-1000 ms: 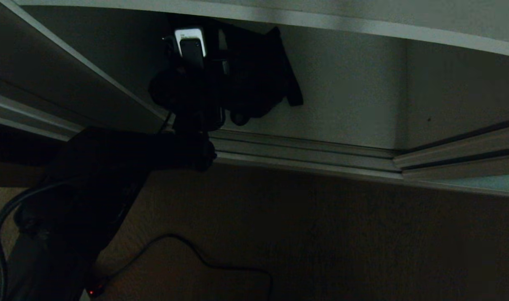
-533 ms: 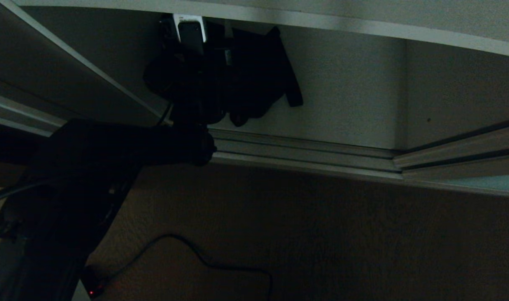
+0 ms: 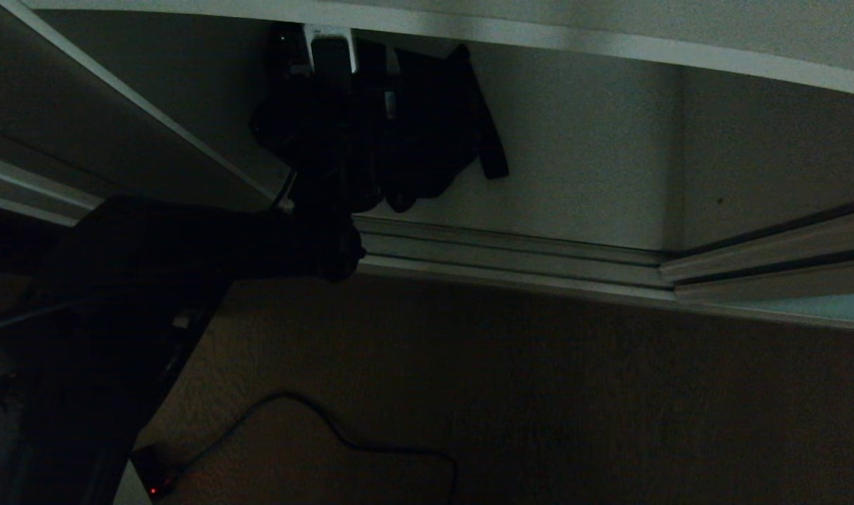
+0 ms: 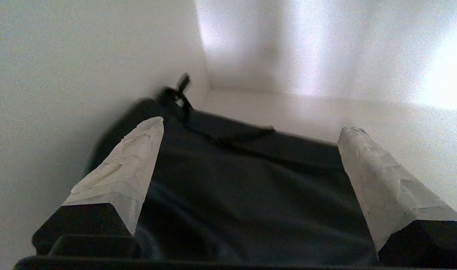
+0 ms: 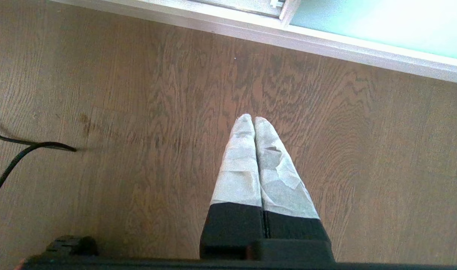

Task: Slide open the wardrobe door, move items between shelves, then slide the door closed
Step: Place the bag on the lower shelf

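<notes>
Nearest me in the head view, a cable [image 3: 343, 438] loops over the wood floor [image 3: 539, 393] at about six o'clock. My left arm [image 3: 153, 280] climbs from eight o'clock toward the wardrobe opening, crossing the silver floor track [image 3: 511, 259].

My right fingers [image 5: 254, 120] hang over the floor, pressed together tip to tip, with nothing between them. Past them, at about one o'clock in the right wrist view, runs the lower edge of the door [image 5: 382, 22], pale blue-green glass in its silver frame.

My left fingers [image 4: 251, 129] stand spread wide, one wrapped tip at nine o'clock and the other at three in the left wrist view. I cannot tell if they touch the cloth, and they clamp nothing. The black fabric item [image 4: 247, 195] lies flat between and beneath them on the pale shelf [image 4: 382, 112], pushed up against the side wall [image 4: 82, 67]. Its strap [image 4: 183, 101] trails off toward the back corner at about eleven o'clock.

From the head view the same dark bundle [image 3: 427, 126] shows at about twelve o'clock, just beneath the front edge of the upper shelf [image 3: 609, 45], a strap hanging at its right.
</notes>
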### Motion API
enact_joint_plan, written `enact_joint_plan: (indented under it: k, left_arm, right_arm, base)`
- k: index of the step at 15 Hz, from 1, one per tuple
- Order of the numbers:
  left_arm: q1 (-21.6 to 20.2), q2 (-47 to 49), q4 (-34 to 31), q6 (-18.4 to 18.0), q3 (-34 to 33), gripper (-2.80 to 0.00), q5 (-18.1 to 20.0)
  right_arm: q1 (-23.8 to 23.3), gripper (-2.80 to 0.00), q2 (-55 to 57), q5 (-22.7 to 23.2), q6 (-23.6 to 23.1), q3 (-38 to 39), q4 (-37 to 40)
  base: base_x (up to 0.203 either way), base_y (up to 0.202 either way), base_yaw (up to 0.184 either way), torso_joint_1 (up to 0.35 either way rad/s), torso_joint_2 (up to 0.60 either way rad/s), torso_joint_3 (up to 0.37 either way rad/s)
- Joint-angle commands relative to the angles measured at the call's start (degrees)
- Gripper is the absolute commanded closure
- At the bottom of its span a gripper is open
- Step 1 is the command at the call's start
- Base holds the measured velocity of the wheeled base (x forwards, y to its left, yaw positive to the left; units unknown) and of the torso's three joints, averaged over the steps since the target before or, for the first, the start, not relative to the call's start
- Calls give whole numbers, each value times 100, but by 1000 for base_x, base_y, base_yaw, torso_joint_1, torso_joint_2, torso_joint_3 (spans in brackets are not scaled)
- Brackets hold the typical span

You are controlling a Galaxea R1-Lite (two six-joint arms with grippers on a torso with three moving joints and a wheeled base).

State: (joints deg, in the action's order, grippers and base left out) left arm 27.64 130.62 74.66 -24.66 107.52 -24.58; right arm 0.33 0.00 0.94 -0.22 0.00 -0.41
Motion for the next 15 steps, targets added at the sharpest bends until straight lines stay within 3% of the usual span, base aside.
enact_joint_plan:
  k: [1, 5, 8, 11, 15]
  left_arm:
    - [-5, -231, -48, -19, -54, -280, -7]
    - [-39, -555, -408, 14, -187, -280, 129]
    - [-29, -586, -345, 16, -786, -280, 159]
    - [-15, -727, -280, 69, -1524, -280, 465]
    - [7, -708, -45, 93, -1696, -280, 454]
  right_arm:
    - [2, 0, -26, 3, -4, 0, -2]
    - [2, 0, -18, 3, -4, 0, -2]
    - [2, 0, -24, 3, -4, 0, -2]
    - [2, 0, -26, 3, -4, 0, -2]
    - [2, 0, -20, 3, -4, 0, -2]
  base:
    - [0, 0, 0, 0, 0, 0]
    - [0, 0, 0, 0, 0, 0]
    - [0, 0, 0, 0, 0, 0]
    - [0, 0, 0, 0, 0, 0]
    - [0, 0, 0, 0, 0, 0]
